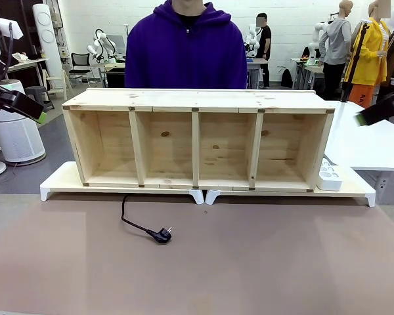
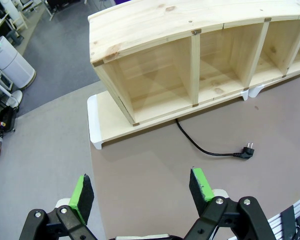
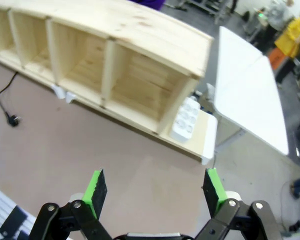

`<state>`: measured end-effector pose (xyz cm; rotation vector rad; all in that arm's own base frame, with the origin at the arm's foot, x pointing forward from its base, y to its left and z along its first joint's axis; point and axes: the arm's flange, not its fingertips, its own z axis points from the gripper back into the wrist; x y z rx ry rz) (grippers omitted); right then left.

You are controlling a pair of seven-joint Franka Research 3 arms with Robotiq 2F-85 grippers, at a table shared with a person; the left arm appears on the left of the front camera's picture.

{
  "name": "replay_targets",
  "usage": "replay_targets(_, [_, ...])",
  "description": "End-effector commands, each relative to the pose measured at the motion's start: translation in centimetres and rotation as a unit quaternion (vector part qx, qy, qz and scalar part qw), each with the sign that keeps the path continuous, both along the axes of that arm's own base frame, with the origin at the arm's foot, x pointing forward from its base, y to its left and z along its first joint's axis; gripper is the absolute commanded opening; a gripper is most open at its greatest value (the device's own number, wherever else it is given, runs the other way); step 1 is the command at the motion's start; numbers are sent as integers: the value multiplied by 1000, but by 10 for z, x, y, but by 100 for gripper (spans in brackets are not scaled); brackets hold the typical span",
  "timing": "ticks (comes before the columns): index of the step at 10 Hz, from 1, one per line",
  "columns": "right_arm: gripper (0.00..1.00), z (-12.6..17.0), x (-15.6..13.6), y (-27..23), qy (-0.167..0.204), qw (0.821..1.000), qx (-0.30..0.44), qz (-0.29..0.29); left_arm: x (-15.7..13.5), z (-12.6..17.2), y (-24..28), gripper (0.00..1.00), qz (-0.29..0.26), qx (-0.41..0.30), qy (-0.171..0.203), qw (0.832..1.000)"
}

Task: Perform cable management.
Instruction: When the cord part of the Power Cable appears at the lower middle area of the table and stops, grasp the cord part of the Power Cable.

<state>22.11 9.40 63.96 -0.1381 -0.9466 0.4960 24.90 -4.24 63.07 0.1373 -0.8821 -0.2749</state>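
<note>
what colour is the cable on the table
The cable is black all along; best seen in the left wrist view.

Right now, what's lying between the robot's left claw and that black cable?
Nothing. The left wrist view shows bare brown tabletop between the open left gripper and the cable.

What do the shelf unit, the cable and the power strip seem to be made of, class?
Shelf unit: pale bare wood, probably pine; grain and knots show. Cable: black rubber or plastic jacket, likely; matte, curving loosely. Power strip: white moulded plastic, apparently; smooth, even surface.
</note>
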Motion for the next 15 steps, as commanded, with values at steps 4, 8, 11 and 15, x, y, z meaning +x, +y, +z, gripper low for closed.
replay_targets(4, [100, -6, 33, 136, 39, 988, -47, 139, 3, 0, 0, 100, -2, 1, -5, 1000])
replay_targets(8, [100, -31, 57, 213, 120, 974, -67, 178, 3, 0, 0, 100, -2, 1, -5, 1000])
replay_targets(11, [100, -59, 84, 270, 164, 982, -43, 84, 3, 0, 0, 100, -2, 1, -5, 1000])
replay_targets(15, [100, -98, 92, 327, 261, 960, -12, 98, 3, 0, 0, 100, -2, 1, -5, 1000])
